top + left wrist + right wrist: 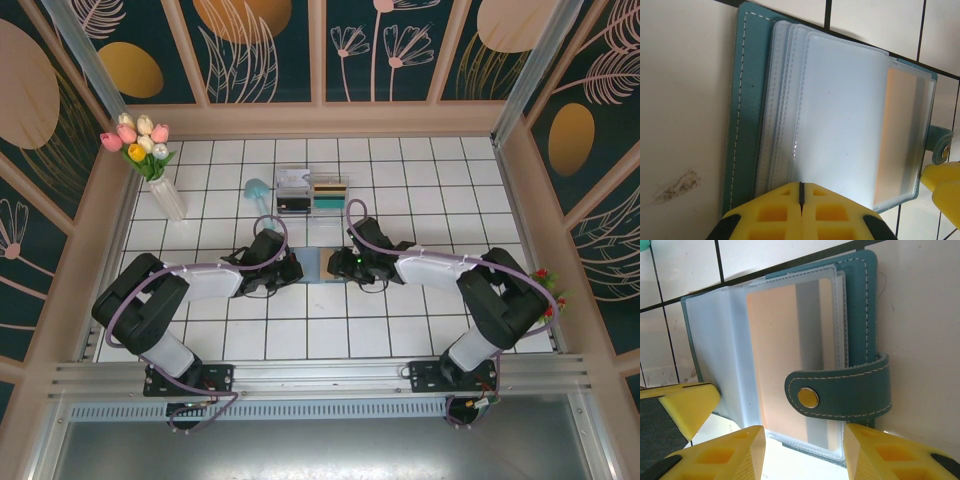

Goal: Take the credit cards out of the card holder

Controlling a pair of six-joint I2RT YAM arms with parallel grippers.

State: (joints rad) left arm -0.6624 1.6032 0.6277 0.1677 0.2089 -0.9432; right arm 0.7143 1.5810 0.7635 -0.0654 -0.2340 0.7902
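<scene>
The dark-teal card holder (322,266) lies open on the white tiles between my two grippers. In the left wrist view its teal cover (737,115) is on the left, with clear sleeves fanned across it. An orange-tinted credit card (901,135) sits in the rightmost sleeve. My left gripper (801,186) is shut, its tips resting on the top sleeve. In the right wrist view the same card (775,355) shows inside its sleeve under the snap strap (850,390). My right gripper (802,440) stands open, its fingers on either side of the sleeve's near edge.
A clear two-compartment box (312,192) with cards stands behind the holder. A small teal object (257,188) lies left of it. A vase of tulips (150,160) is at the back left. Wooden walls ring the tiled floor.
</scene>
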